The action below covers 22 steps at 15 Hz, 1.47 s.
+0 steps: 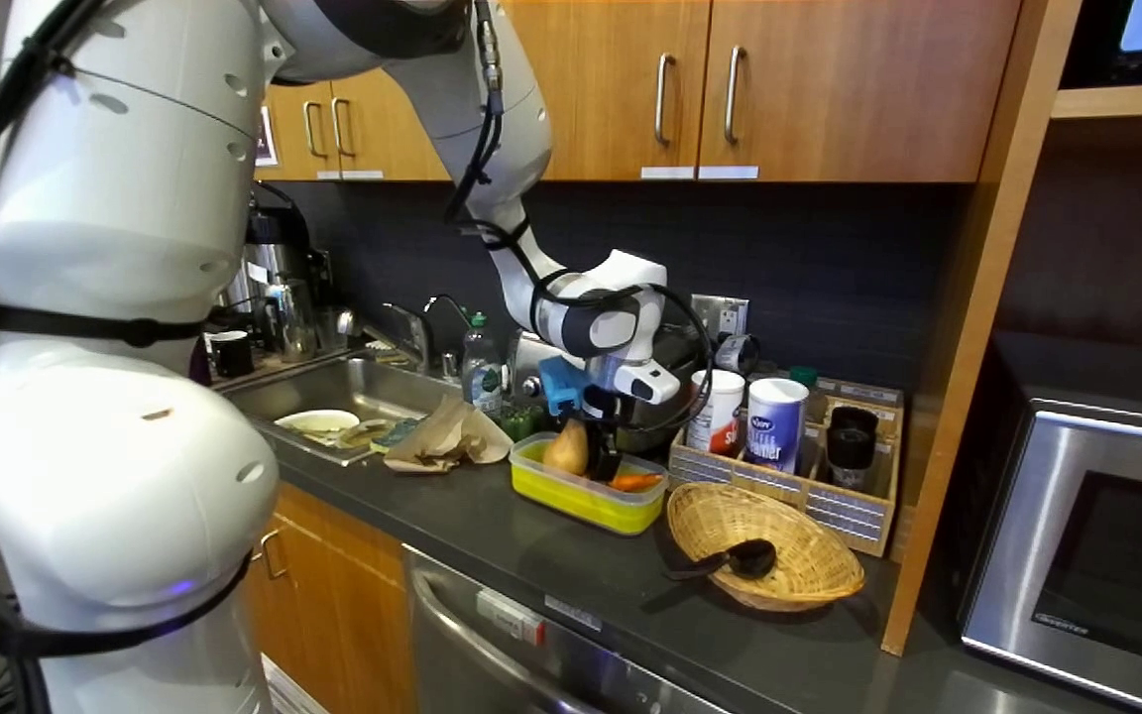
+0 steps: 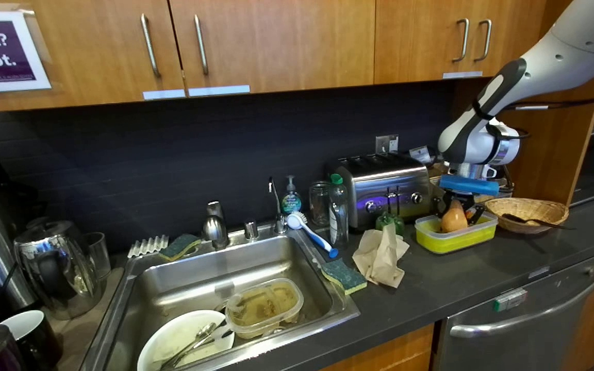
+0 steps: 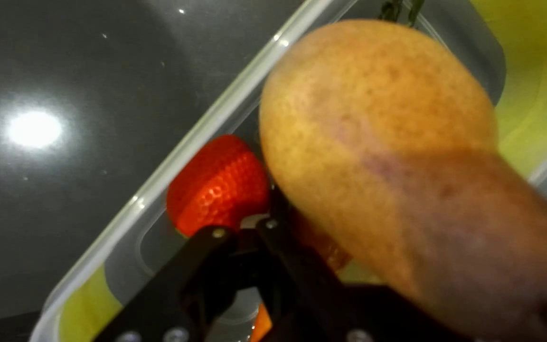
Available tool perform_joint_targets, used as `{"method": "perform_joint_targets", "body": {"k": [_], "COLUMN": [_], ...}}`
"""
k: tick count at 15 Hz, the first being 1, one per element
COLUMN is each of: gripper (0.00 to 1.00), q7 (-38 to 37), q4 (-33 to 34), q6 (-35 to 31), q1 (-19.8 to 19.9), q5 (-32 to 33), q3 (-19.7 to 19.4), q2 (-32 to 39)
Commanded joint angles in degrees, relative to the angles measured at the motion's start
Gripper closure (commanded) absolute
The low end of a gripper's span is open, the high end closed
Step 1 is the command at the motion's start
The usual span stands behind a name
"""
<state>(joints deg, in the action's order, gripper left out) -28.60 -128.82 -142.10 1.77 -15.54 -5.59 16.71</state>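
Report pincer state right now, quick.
Pincer: jaws about half open, tips by the red strawberry in the wrist view; cannot tell whether they are gripping anything.

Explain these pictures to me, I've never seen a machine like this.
The white machine is a robot arm ending in a black gripper. Two pictures come from cameras standing outside it; the close-up comes from a camera on its wrist. The gripper reaches down into a clear and yellow plastic container on a dark counter. In there are a pear, a strawberry and something orange, perhaps a carrot. On either side of the container lie crumpled brown paper and a wicker basket with a dark spoon across its rim. The fingers are about half open beside the strawberry; whether they hold anything, I can't tell.
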Motion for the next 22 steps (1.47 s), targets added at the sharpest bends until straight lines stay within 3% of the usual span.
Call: {"method": "perform_joint_targets", "body": {"k": [1, 22], "gripper": [0.73, 0.73], "q7": [-1.42, -1.88], "q4": [-3.39, -9.27], "q6": [-2.33, -10.43], "q1": [-1.22, -3.02], "q5": [1.02, 1.11], "q3": [-0.26, 0.36], "q2": [-2.45, -8.43]}}
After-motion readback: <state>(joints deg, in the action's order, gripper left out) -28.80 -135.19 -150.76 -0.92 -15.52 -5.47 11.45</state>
